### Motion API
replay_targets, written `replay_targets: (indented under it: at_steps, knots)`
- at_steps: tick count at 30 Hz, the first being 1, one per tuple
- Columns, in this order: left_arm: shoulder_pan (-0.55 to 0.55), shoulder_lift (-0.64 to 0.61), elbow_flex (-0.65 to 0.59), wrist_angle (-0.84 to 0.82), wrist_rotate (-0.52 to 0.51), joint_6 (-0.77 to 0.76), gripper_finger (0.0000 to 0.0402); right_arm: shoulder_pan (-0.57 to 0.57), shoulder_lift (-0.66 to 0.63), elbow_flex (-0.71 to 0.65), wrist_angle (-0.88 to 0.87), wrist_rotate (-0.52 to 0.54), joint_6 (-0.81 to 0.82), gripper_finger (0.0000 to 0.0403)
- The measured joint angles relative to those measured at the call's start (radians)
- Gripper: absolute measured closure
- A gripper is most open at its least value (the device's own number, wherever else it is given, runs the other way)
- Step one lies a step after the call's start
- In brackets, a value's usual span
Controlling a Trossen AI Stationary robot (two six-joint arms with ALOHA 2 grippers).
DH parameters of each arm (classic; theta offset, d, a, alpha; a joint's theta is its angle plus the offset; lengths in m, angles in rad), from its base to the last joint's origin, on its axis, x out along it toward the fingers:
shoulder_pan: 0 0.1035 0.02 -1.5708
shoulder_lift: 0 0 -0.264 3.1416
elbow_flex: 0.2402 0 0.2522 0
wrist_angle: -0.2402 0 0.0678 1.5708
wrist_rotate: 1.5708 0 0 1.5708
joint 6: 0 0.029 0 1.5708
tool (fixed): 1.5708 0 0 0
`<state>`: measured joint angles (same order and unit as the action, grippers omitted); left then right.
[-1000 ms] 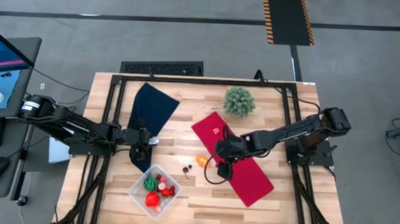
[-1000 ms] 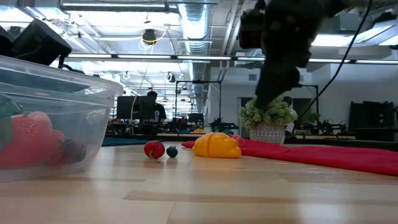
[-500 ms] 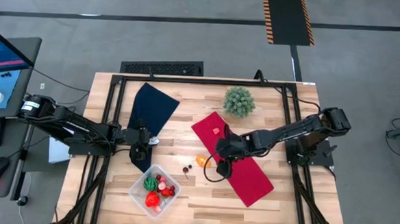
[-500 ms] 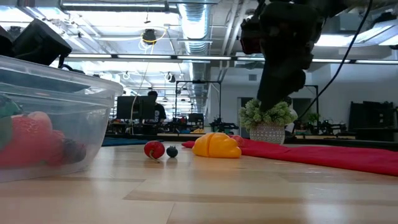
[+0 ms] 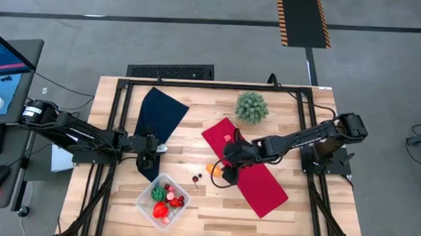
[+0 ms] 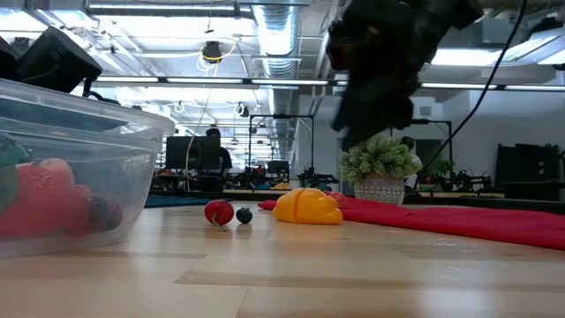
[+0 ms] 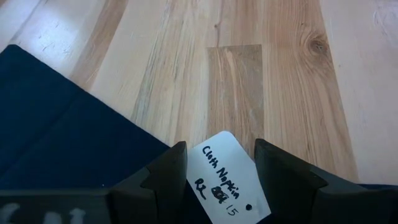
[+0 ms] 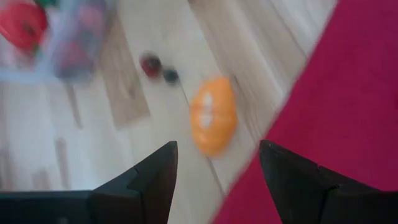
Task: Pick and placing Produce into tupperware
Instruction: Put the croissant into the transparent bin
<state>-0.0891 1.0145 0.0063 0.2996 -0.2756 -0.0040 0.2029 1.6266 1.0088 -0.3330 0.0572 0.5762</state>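
Note:
The clear tupperware stands near the table's front with several red and green produce pieces inside. An orange produce piece lies on the wood at the red cloth's left edge. A small red berry and a dark berry lie beside it. A pink piece lies on the red cloth. My right gripper is open above the orange piece, touching nothing. My left gripper is open over the dark blue cloth, its fingers either side of a white tag.
A spiky green plant ball stands at the table's far side, beyond the red cloth. The dark blue cloth lies at the left. Bare wood lies between the tupperware and the orange piece and along the table's front right.
My right gripper has gone a little toward the table's left, over the orange piece, and has stayed open. The produce and the tupperware have kept their places.

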Motion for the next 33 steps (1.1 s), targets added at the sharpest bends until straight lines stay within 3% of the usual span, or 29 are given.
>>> replay_targets:
  at_steps: [6, 14, 33]
  knots:
    - [0.0, 0.0, 0.0, 0.0, 0.0, 0.0, 0.0222, -0.007, 0.019, 0.0, 0.067, 0.019, -0.018, 0.0153]
    - [0.0, 0.0, 0.0, 0.002, 0.0, 0.0, 0.0222, 0.006, 0.141, 0.007, 0.094, 0.021, -0.054, 0.0153]
    - [0.0, -0.001, 0.0, -0.002, 0.0, 0.0, 0.0222, 0.038, 0.344, 0.158, 0.083, 0.011, -0.113, 0.0153]
